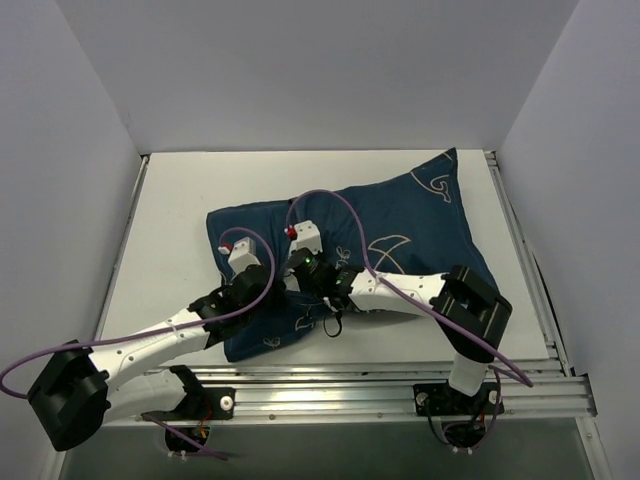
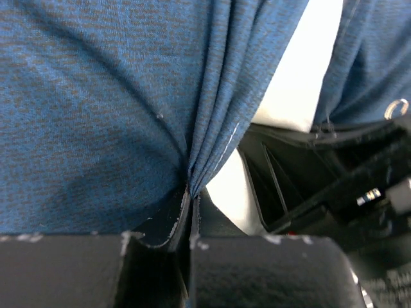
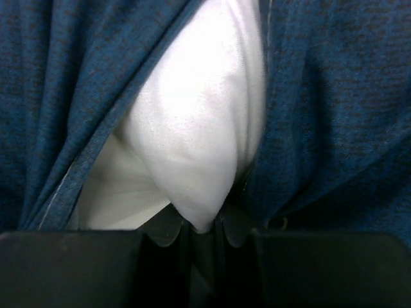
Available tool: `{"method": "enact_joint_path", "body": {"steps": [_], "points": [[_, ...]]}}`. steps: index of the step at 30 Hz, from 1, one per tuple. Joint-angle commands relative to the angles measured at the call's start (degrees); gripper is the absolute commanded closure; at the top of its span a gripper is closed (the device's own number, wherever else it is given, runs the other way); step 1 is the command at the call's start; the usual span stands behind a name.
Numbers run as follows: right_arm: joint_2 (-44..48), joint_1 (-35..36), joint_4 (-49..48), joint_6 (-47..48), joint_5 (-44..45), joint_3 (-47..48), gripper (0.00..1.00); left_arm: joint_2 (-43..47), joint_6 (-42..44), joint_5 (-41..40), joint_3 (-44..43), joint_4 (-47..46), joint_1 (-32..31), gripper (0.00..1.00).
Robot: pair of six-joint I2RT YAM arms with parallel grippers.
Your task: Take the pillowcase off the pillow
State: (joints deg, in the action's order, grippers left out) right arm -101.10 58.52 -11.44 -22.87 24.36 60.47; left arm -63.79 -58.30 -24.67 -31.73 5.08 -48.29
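The navy pillowcase (image 1: pixel 400 225) with cream print lies across the table, still around the pillow. My left gripper (image 1: pixel 268 283) is shut on a bunched fold of the pillowcase (image 2: pixel 212 128) at its near opening. My right gripper (image 1: pixel 300 272) is right beside it, shut on a corner of the white pillow (image 3: pixel 192 141) that pokes out between the navy edges (image 3: pixel 334 115). In the left wrist view a strip of the white pillow (image 2: pixel 292 83) shows beside the gathered fabric, with the right gripper's black body to the right.
The white table (image 1: pixel 170 230) is walled by grey panels at left, back and right. An aluminium rail (image 1: pixel 400 385) runs along the near edge by the arm bases. Purple cables loop over both arms.
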Motion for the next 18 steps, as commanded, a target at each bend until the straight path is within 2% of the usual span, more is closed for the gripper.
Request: {"method": "enact_joint_path", "body": {"steps": [1, 6, 11, 15, 18], "points": [[-1.14, -4.72, 8.89, -1.56, -2.83, -3.25, 1.00, 2.26, 0.47, 3.48, -1.93, 8.71, -0.75, 0.98], [7.13, -12.63, 8.54, -4.37, 2.00, -4.31, 1.00, 4.20, 0.82, 4.45, -5.97, 16.26, -0.92, 0.98], [13.47, -19.31, 8.63, -5.86, 4.47, -3.60, 1.00, 6.04, 0.47, 7.35, -7.12, 19.61, -2.24, 0.98], [16.63, -26.25, 8.19, -7.88, 2.28, -2.72, 1.00, 7.80, -1.19, 7.97, -5.81, 22.34, -4.00, 0.98], [19.44, -32.23, 6.44, -9.73, -4.22, -2.11, 1.00, 7.63, -3.83, 8.58, -1.69, 21.12, -4.44, 0.98]]}}
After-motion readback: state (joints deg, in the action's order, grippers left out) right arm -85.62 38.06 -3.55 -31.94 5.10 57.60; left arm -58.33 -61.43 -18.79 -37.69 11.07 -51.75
